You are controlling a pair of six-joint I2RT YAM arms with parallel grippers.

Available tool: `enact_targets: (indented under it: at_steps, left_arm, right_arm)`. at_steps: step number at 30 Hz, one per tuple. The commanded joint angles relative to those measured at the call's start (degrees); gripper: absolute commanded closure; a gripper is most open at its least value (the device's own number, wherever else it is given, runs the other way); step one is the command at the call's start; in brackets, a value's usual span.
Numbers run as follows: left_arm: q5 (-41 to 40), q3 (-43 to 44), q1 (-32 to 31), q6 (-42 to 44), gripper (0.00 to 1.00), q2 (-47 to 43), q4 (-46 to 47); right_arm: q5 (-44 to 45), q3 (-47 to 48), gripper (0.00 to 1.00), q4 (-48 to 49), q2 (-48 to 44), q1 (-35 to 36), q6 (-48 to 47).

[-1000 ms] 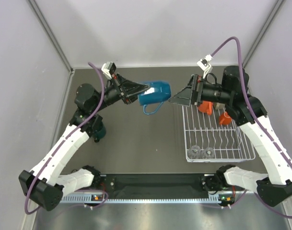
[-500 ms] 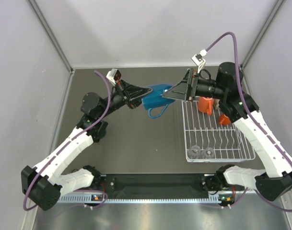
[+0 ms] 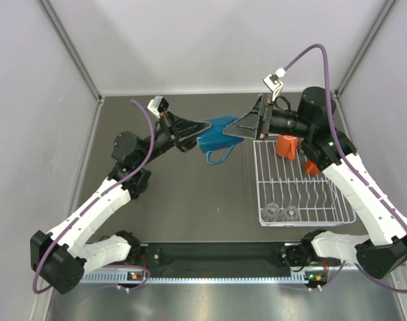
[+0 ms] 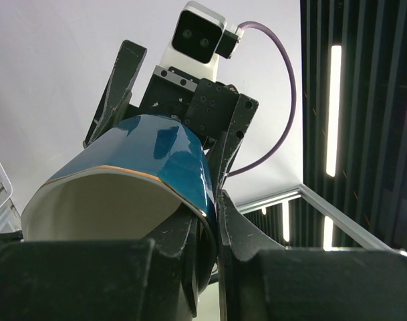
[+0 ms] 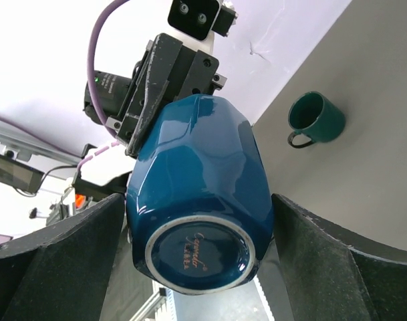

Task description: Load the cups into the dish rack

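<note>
My left gripper (image 3: 202, 131) is shut on the rim of the blue mug (image 3: 216, 137) and holds it on its side in mid-air, left of the white wire dish rack (image 3: 323, 215). In the left wrist view one finger is inside the mug (image 4: 156, 154) and one outside. My right gripper (image 3: 243, 128) is open, and its jaws straddle the mug's base (image 5: 196, 254) with a gap on each side. The large orange mug (image 3: 287, 146), the tiny orange cup (image 3: 313, 166) and two clear glasses (image 3: 282, 212) are in the rack. The dark green cup (image 5: 317, 117) stands on the table. The beige mug is out of view.
The dark table (image 3: 196, 200) is walled at the back and on both sides. The rack is in the right half. The left arm's elbow (image 3: 126, 147) is beyond the table's near left corner. A black rail (image 3: 216, 254) runs along the near edge.
My left gripper carried the blue mug a little right and toward the rack. My right gripper moved left, and its open jaws now sit around the mug's base.
</note>
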Motion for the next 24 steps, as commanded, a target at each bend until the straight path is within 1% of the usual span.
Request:
enact_targets:
  at_steps: [1, 4, 9, 12, 14, 15, 16, 18, 19, 21, 22, 23, 24]
  left_arm:
    - [-0.53, 0.02, -0.47, -1.12, 1.00, -1.64, 8.38]
    - [-0.44, 0.02, -0.73, -1.12, 1.00, -1.55, 8.91]
    - [0.26, -0.06, -0.99, 0.28, 1.00, -1.73, 8.65]
    - [0.17, -0.33, -0.99, 0.98, 1.00, -1.73, 8.56]
    - [0.52, 0.02, -1.08, 1.42, 1.00, -1.47, 8.91]
    - [1.05, 0.20, -1.08, 1.86, 1.00, -1.38, 8.91]
    - [1.23, 0.63, -1.08, 2.13, 1.00, -1.29, 8.82]
    - [1.84, 1.08, -1.08, 2.92, 1.00, -1.12, 8.30]
    - [2.02, 1.25, -1.17, 3.27, 1.00, -1.12, 8.03]
    - [2.46, 1.43, -1.17, 5.28, 1.00, -1.29, 6.28]
    - [2.72, 1.69, -1.08, 6.60, 0.99, -1.46, 4.88]
    - [2.90, 2.04, -1.17, 8.09, 0.81, -1.99, -0.09]
    - [2.81, 2.48, -1.17, 11.07, 0.68, -2.34, -2.49]
  right_arm:
    - [-0.58, 0.26, 0.12, 4.68, 0.24, 1.68, 1.24]
    - [-0.58, 0.08, 0.11, 4.68, 0.50, 1.77, 1.67]
    - [-0.58, 0.08, 0.07, 5.72, 0.77, 1.94, 2.99]
    - [-0.84, -0.36, 0.11, 6.34, 0.94, 2.12, 3.87]
    - [-1.02, -0.80, 0.18, 7.13, 1.12, 2.21, 4.57]
    - [-1.37, -1.50, 0.22, 7.66, 1.03, 2.29, 5.45]
    - [-1.46, -1.76, 0.33, 8.79, 0.94, 2.38, 5.80]
    - [-1.81, -2.46, 0.48, 9.59, 0.77, 2.47, 6.68]
    - [-1.90, -2.64, 0.66, 10.03, 0.77, 2.56, 6.95]
    - [-1.81, -2.91, 0.85, 10.21, 0.59, 2.65, 6.69]
    - [-1.81, -2.82, 1.00, 10.04, 0.68, 2.56, 6.42]
    - [-1.81, -2.73, 1.00, 9.08, 0.77, 2.56, 6.07]
    - [-1.46, -2.73, 1.00, 8.81, 0.68, 2.47, 5.55]
